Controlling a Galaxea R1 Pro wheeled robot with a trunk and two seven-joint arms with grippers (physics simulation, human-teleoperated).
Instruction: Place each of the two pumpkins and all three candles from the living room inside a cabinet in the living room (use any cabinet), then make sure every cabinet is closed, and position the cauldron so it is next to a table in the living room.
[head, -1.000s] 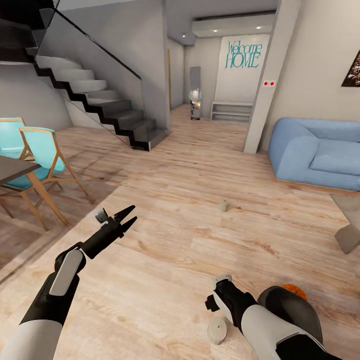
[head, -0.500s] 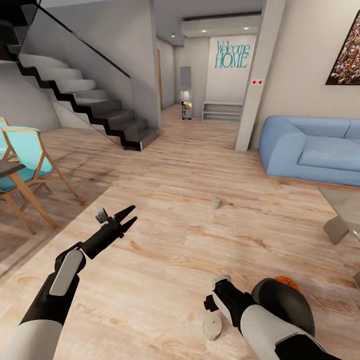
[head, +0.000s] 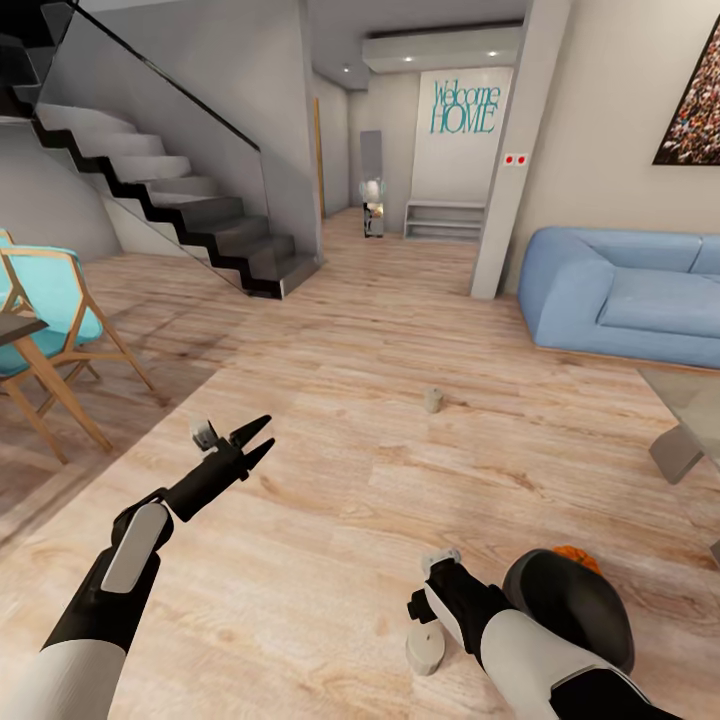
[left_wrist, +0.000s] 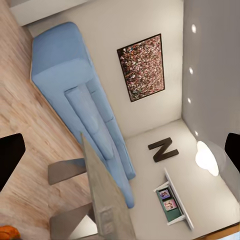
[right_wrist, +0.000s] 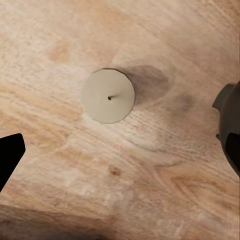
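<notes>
My right gripper (right_wrist: 120, 150) is hanging spread above a stubby beige wax candle (right_wrist: 108, 95) on the plank floor (head: 330, 520); my left gripper (head: 255, 440) is gaping, empty.

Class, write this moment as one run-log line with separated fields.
left gripper: open, empty | right gripper: open, above near candle | far candle: on floor | pumpkin: behind cauldron

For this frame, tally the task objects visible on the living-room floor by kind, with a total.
Candles: 2, one near the right hand, one farther out on the floor.
Pumpkins: 1, partly hidden behind the cauldron.
Cauldrons: 1.
Total: 4.
</notes>
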